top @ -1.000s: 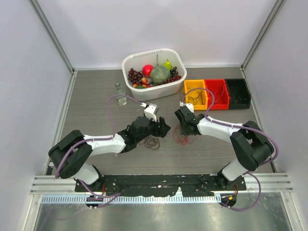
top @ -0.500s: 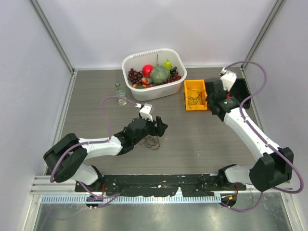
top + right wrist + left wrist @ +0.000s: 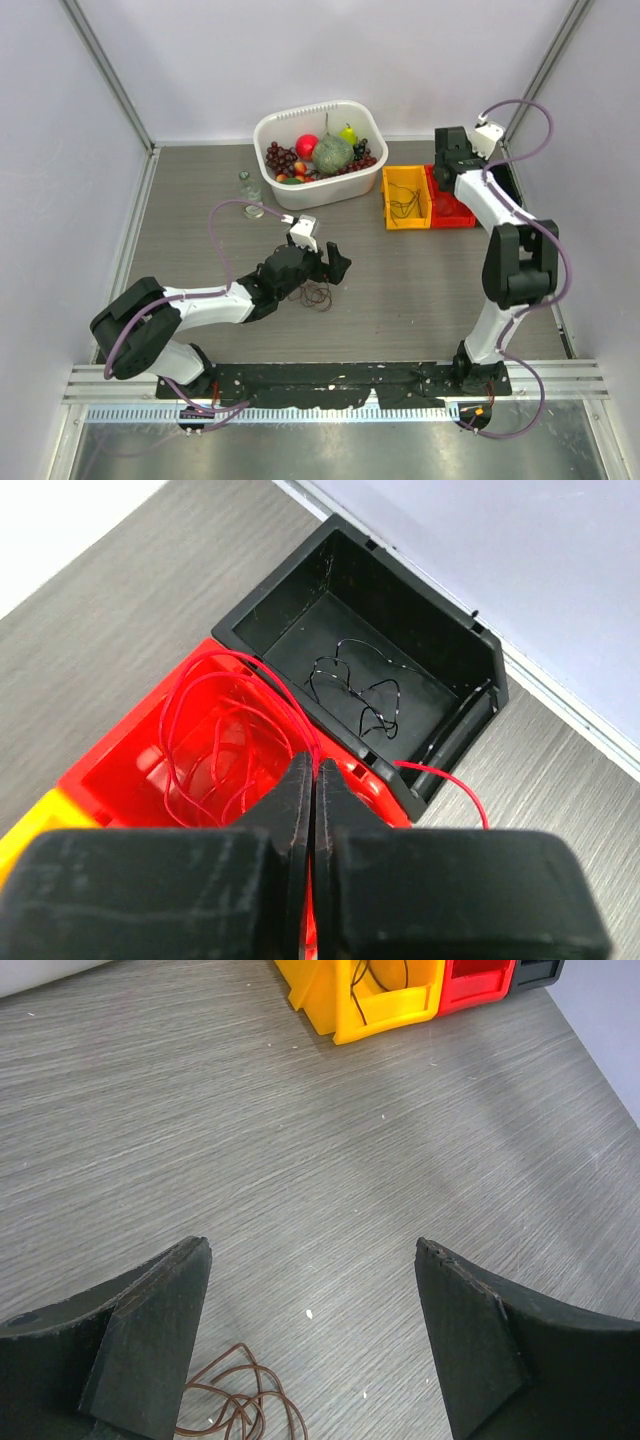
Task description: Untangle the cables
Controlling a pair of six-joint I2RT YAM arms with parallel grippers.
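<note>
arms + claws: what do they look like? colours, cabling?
Left arm and right arm: white links, black joints, a loose lilac hose on each. Left claw and right claw: matte black, two blocky wedge fingers.

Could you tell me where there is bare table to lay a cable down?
The widest bare patch lies between the left fingers, the yellow bin and the right arm's base. Another runs from the glass jar to the left wall. Crowded: the far-right corner, where the right fingers pinch red cable, and the brown loops by the left fingers.
</note>
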